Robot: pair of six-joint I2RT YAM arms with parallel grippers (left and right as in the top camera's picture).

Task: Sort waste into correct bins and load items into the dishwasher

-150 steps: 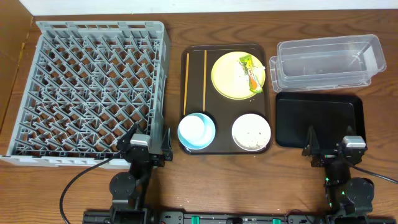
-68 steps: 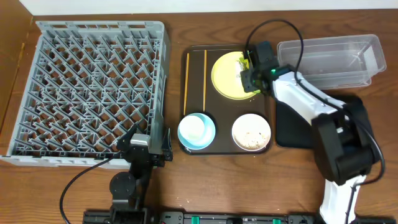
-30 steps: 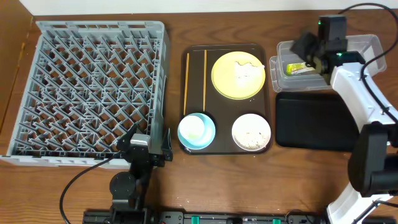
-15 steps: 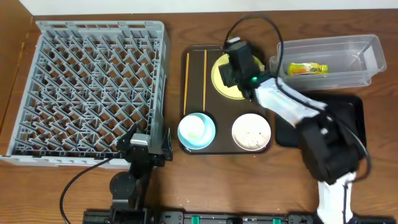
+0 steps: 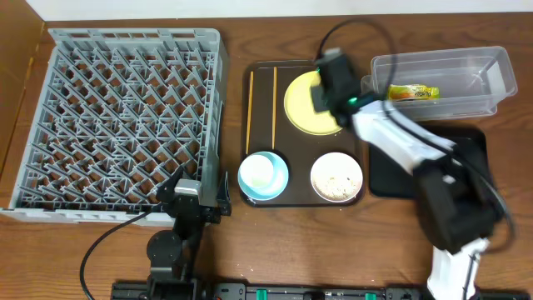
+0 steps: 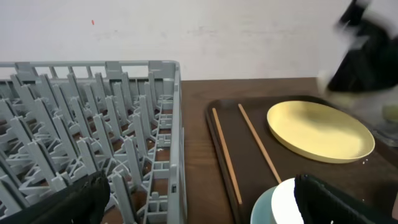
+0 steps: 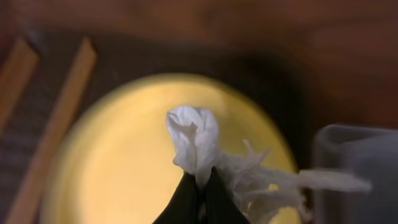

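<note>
My right gripper (image 7: pixel 200 180) is shut on a white crumpled paper scrap (image 7: pixel 194 140), which it holds just above the pale yellow plate (image 7: pixel 124 162). From overhead the right gripper (image 5: pixel 326 96) hangs over the plate (image 5: pixel 301 108) and hides the scrap. The green-and-orange wrapper (image 5: pixel 410 92) lies inside the clear tub (image 5: pixel 466 62). Two orange sticks (image 5: pixel 250 108) lie on the left of the brown tray. A light blue bowl (image 5: pixel 263 175) and a white bowl (image 5: pixel 336 177) holding crumbs sit at the tray's front. My left gripper (image 5: pixel 193 196) rests open by the grey rack (image 5: pixel 125 117), with nothing between its fingers.
The black tray (image 5: pixel 391 167) lies right of the dark brown serving tray (image 5: pixel 301 142), partly under my right arm. In the left wrist view the rack (image 6: pixel 93 137) fills the left, with the sticks (image 6: pixel 258 146) and plate (image 6: pixel 320 130) on the right.
My right gripper left the wrapper in the clear tub, swung left to the plate and closed on the paper scrap. The left arm has not moved.
</note>
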